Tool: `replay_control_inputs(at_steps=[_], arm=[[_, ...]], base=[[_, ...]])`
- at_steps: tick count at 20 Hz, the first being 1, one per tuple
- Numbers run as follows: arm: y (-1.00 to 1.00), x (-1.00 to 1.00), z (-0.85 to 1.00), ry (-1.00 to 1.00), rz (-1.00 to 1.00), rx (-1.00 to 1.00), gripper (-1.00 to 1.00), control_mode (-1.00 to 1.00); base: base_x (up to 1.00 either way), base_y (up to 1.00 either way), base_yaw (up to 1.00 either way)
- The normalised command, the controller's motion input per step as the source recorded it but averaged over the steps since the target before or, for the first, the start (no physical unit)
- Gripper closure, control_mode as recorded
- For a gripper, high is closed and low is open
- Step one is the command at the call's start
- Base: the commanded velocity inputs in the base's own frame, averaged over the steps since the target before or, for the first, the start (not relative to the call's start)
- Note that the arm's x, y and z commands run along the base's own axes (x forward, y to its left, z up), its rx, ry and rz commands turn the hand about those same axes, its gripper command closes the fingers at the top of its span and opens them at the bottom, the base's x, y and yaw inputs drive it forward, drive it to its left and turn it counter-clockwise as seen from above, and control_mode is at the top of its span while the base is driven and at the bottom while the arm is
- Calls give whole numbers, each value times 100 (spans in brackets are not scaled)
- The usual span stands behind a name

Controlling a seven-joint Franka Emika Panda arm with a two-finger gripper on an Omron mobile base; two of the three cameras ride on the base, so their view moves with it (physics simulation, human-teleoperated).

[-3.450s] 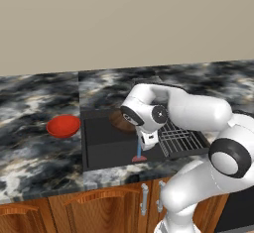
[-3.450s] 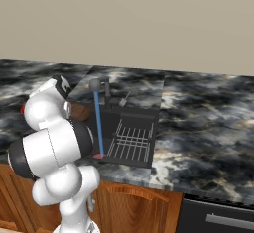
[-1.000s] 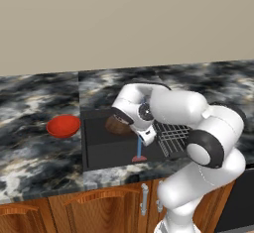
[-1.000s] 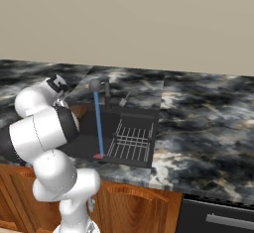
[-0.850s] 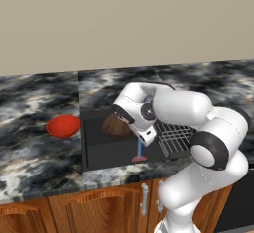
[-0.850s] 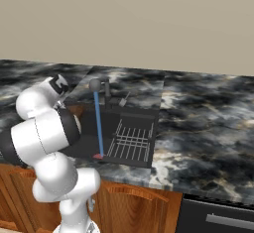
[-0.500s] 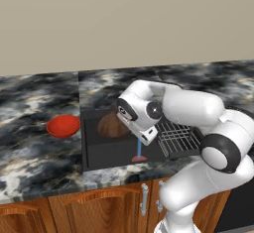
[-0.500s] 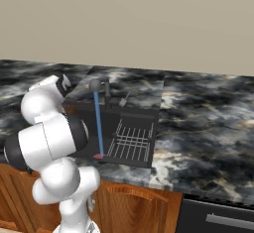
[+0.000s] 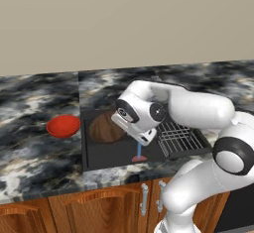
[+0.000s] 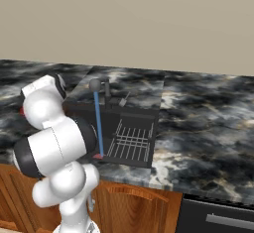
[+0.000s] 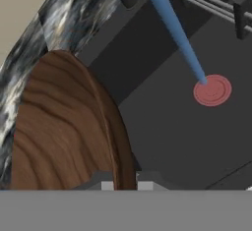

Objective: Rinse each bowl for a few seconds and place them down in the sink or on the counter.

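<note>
The dark brown wood-grain bowl (image 9: 103,127) hangs tilted on edge over the left part of the charcoal sink (image 9: 114,150). My gripper (image 9: 117,122) is shut on its right rim. In the hand view the brown bowl (image 11: 59,131) looms at the left, with its rim pinched in my gripper (image 11: 123,178). The glossy red bowl (image 9: 63,126) sits upright on the marbled counter (image 9: 30,152), left of the sink and apart from my hand. A thin blue water stream (image 9: 138,150) falls to the right of the held bowl and does not touch it.
The water stream (image 11: 177,33) lands on a red spot (image 11: 212,90) on the sink floor. A wire rack (image 9: 178,138) fills the sink's right side. The grey faucet (image 10: 105,86) stands at the back rim. Wooden cabinets (image 9: 99,202) run below the counter.
My hand has carried the brown bowl leftward and lower, away from the water stream to the sink's left side. The red bowl has not moved.
</note>
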Motion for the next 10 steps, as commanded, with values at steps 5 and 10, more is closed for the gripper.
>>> replay_control_inputs(at_steps=[5, 10], arm=[[54, -15, 12, 0, 1, -12, 100, -100], [57, -8, 11, 0, 0, -13, 100, -100]], base=[[0, 0, 0], [0, 0, 0]])
